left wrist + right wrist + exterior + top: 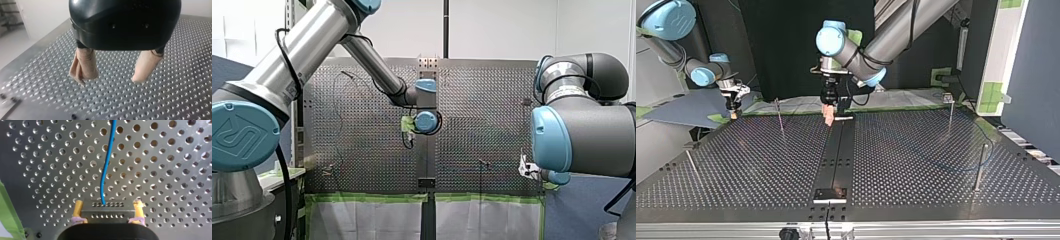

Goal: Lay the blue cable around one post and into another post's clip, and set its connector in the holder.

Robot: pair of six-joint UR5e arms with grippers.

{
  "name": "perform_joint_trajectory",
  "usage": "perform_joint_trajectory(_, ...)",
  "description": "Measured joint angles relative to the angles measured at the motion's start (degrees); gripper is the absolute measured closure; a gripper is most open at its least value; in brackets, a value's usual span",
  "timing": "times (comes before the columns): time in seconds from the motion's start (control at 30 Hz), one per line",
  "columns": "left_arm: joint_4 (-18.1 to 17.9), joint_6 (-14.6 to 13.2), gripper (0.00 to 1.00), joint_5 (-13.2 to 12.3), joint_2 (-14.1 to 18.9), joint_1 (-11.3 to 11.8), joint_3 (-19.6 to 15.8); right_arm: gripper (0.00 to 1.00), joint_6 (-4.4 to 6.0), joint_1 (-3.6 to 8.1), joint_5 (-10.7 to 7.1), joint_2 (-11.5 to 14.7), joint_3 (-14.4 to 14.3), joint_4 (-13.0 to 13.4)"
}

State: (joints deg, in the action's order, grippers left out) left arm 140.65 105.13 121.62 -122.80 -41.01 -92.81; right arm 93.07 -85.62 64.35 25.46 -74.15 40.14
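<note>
Right hand (108, 203) pinches connector (107, 212), blue cable (106, 165) leading ahead. Left hand (110, 79) spread over counter (175, 87). Holder (830, 194): top view's lower centre.

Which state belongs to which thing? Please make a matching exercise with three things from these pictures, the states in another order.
Things:
1. left gripper
2. right gripper
3. blue cable

States:
A. runs into the connector
B. open, holding nothing
C. shut on the connector

Pairs: 1-B, 2-C, 3-A.
</note>
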Motion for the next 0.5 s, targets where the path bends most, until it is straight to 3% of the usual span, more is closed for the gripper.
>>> perform_joint_trajectory(0.5,4.4,7.7,0.0,7.7,7.7,0.2,-7.7,1.0,0.02,-0.14,0.0,-0.1,0.0,0.3)
